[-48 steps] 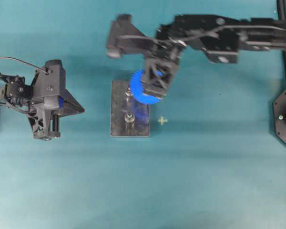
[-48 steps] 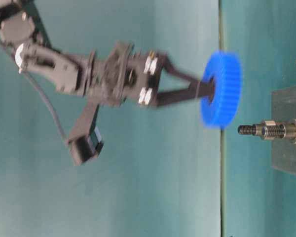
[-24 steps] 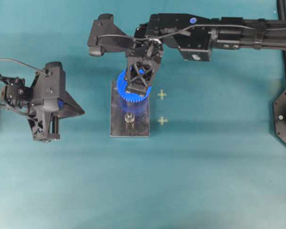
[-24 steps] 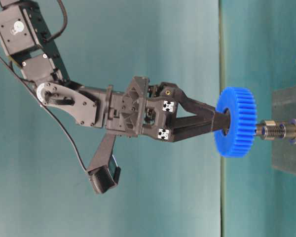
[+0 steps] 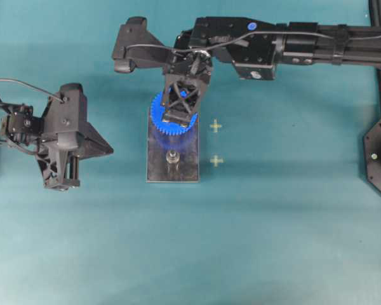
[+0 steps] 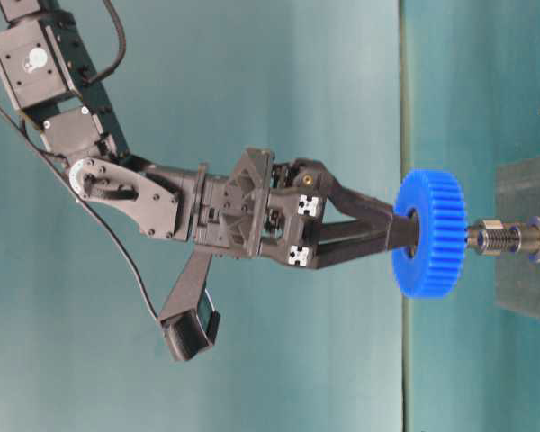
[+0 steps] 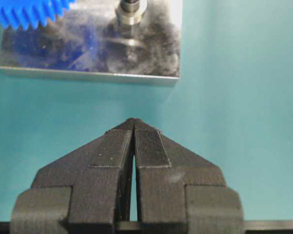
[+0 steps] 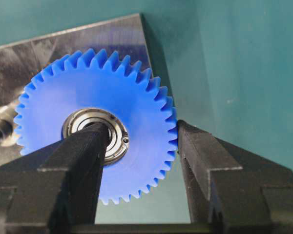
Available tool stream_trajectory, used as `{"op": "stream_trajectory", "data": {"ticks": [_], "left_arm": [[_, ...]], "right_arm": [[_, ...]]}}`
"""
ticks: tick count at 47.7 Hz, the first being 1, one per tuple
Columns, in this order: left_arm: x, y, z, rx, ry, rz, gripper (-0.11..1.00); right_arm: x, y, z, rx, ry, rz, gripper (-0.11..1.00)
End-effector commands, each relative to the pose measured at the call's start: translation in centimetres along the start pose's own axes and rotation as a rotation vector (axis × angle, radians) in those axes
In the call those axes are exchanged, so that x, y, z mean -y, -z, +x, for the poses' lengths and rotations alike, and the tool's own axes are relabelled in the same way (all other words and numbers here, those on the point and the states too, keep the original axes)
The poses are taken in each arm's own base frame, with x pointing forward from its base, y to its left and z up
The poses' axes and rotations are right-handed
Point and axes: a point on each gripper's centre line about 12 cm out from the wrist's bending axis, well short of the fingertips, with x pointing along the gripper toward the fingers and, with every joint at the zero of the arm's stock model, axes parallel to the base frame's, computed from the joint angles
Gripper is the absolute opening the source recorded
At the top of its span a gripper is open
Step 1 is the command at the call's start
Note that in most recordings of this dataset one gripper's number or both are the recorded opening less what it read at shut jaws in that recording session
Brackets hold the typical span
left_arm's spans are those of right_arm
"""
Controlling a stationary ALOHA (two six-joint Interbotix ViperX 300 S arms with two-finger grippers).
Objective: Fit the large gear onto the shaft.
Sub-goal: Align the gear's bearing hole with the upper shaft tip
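Over the shaft (image 6: 486,238), the right claw (image 6: 405,236) pinches the large gear (image 6: 429,234) flat for threading; left claw (image 7: 133,141) rests pressed together.

Under the right hand (image 5: 180,107), most of the large gear (image 5: 167,119) hidden overhead. Shaft (image 6: 491,238) tip lost behind the gear; seating not yet done. Plate (image 7: 88,53) cropped at top edge.
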Motion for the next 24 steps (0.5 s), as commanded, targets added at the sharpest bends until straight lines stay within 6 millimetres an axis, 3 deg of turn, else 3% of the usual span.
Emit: {"op": "stream_trajectory", "data": {"ticks": [1, 24], "left_arm": [[0.11, -0.99, -0.23, 0.032, 0.003, 0.002, 0.0], [0.11, -1.01, -0.23, 0.034, 0.003, -0.002, 0.0]], "right_arm": [[-0.7, -0.8, -1.45, 0.047, -0.004, -0.019, 0.49], [-0.78, -0.89, -1.02, 0.043, -0.002, -0.021, 0.49]]}}
